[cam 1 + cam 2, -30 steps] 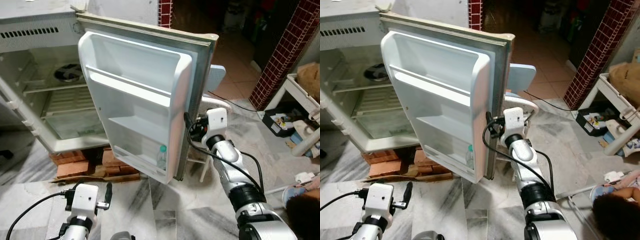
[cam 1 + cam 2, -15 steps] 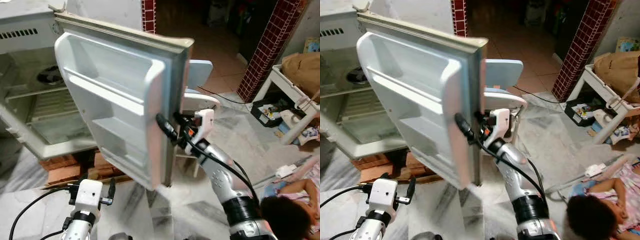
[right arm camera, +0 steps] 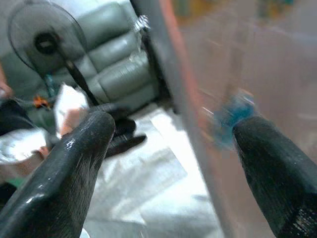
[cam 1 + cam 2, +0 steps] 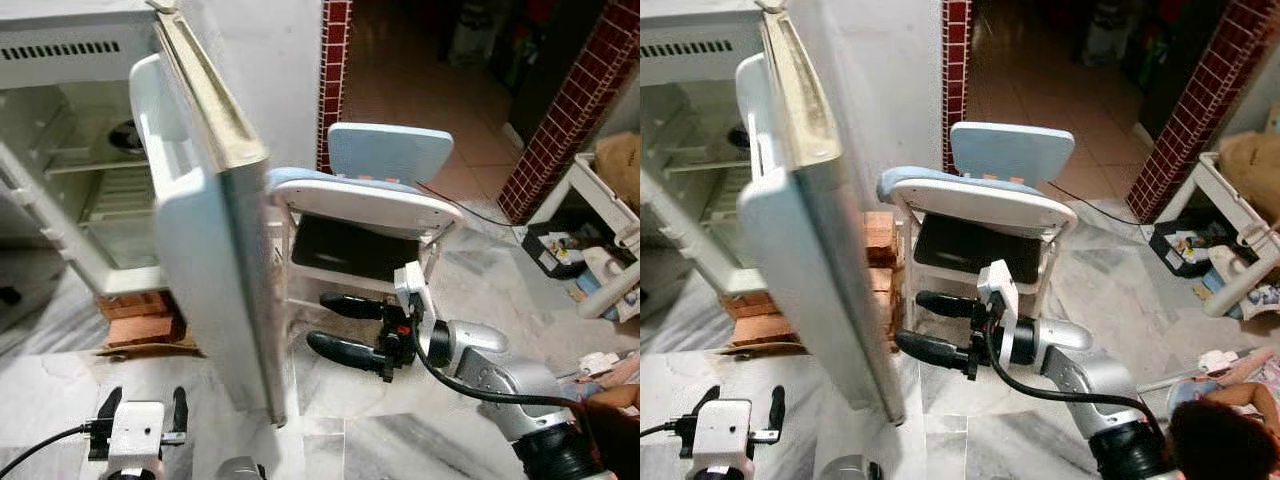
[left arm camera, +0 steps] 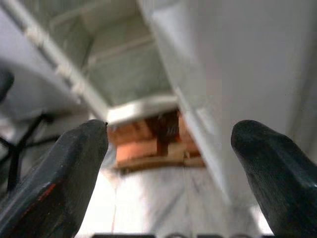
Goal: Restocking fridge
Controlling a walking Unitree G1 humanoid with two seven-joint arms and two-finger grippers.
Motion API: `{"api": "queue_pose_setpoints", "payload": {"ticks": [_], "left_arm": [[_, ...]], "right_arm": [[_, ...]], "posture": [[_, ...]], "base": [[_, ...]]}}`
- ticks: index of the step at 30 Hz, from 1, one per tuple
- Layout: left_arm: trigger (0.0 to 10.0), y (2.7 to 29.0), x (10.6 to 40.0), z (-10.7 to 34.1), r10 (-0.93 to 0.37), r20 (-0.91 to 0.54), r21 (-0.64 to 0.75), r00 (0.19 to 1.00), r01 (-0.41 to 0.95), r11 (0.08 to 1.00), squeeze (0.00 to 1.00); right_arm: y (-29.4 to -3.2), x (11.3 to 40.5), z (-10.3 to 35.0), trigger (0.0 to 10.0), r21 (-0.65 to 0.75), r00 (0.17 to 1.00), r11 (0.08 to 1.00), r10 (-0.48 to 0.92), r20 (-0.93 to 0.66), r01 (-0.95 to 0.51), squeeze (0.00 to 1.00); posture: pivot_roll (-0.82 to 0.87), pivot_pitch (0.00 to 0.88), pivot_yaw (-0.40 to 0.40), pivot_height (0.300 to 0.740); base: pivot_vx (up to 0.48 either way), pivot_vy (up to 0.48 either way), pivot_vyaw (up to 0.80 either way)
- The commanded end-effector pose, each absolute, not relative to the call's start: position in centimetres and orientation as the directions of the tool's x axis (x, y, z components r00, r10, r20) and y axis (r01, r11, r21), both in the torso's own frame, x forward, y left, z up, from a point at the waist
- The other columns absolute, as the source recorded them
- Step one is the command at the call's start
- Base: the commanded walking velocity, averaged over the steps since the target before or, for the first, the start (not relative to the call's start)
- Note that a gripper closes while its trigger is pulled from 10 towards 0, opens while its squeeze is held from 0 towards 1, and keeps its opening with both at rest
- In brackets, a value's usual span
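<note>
While the fridge (image 4: 60, 150) stands open on a base of bricks (image 4: 140, 310), its door (image 4: 215, 300) is swung out edge-on toward the camera, hiding most of the door shelves in the head views. Just beyond the door's outer face, the right gripper (image 4: 345, 328) reaches across low in front of a pale blue folding chair (image 4: 370, 200); its jaws are spread wide apart, holding nothing and clear of the door. Low at the bottom edge, the left gripper (image 4: 140, 410) hangs over the marble floor (image 4: 400, 440), near the foot of the door, its jaws also parted and empty.

From the left wrist camera, between two black fingers (image 5: 59, 173), the fridge's lit interior, the bricks and the door's inner side appear. From the right wrist camera, blurred, a standing fan (image 3: 44, 39), a grey-green sofa (image 3: 114, 64) and a blue smear that cannot be identified show beyond the spread fingers (image 3: 69, 173).

At the lower right, a person's dark hair (image 4: 1220, 440) is visible.
</note>
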State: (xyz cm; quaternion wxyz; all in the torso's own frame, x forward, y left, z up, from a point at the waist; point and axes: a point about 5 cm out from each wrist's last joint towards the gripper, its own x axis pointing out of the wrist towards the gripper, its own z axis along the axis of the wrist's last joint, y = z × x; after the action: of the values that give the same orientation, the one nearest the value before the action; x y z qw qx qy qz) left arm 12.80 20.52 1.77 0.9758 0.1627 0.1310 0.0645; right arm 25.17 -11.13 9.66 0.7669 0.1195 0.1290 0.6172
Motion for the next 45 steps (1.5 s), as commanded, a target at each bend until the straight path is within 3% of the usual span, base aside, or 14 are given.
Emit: {"api": "queue_pose_setpoints", "payload": {"ticks": [1,7,13,18,31,35,38,45], "left_arm": [[10.0,20.4,12.8,2.2,0.154,-0.206,0.352,0.966,-0.074,0.933,0.0],[10.0,20.2,13.4,2.2,0.109,-0.181,0.387,0.977,-0.031,0.922,0.0],[10.0,20.5,15.5,2.5,0.095,-0.148,0.4,0.984,-0.028,0.916,0.0],[10.0,22.1,16.2,2.4,0.243,-0.147,0.378,0.959,-0.173,0.91,0.0],[10.0,26.5,19.7,5.9,0.389,0.003,0.41,0.921,-0.356,0.839,0.0],[10.0,26.4,20.1,6.3,0.381,0.011,0.4,0.924,-0.353,0.845,0.0],[10.0,24.9,21.4,7.2,0.333,0.034,0.37,0.942,-0.321,0.872,0.0],[10.0,24.1,22.1,8.5,0.313,0.067,0.334,0.947,-0.317,0.888,0.0]], "right_arm": [[-11.1,25.6,9.6,10.0,0.308,0.213,0.226,0.974,-0.077,-0.924,0.0],[-10.7,26.7,9.3,10.0,0.26,0.304,0.319,0.948,-0.099,-0.911,0.0],[-10.8,26.5,8.2,10.0,0.221,0.328,0.351,0.935,-0.133,-0.91,0.0],[-11.0,26.3,7.1,10.0,0.196,0.367,0.397,0.914,-0.173,-0.897,0.0],[-11.1,29.0,7.2,10.0,0.056,0.685,0.693,0.719,-0.117,-0.719,0.0],[-11.3,29.2,7.4,10.0,0.048,0.715,0.721,0.692,-0.099,-0.691,0.0],[-11.7,29.9,7.9,10.0,0.01,0.798,0.799,0.601,-0.047,-0.601,0.0],[-12.0,29.9,8.0,10.0,-0.012,0.886,0.886,0.464,-0.008,-0.464,0.0]], "posture": [[0.08,0.039,-0.023,0.74],[0.08,0.029,-0.021,0.74],[0.07,0.023,-0.016,0.74],[0.06,0.019,-0.014,0.74],[0.07,0.015,-0.024,0.74],[0.07,0.015,-0.024,0.74],[0.06,0.018,-0.014,0.74],[0.06,0.035,-0.008,0.74]], "base": [[0.0,0.0,0.0],[0.0,0.0,0.0],[0.0,0.0,0.0],[0.0,0.0,0.0],[0.0,0.0,0.0],[0.0,0.0,0.0],[0.0,0.08,0.0],[0.0,0.452,0.0]]}}
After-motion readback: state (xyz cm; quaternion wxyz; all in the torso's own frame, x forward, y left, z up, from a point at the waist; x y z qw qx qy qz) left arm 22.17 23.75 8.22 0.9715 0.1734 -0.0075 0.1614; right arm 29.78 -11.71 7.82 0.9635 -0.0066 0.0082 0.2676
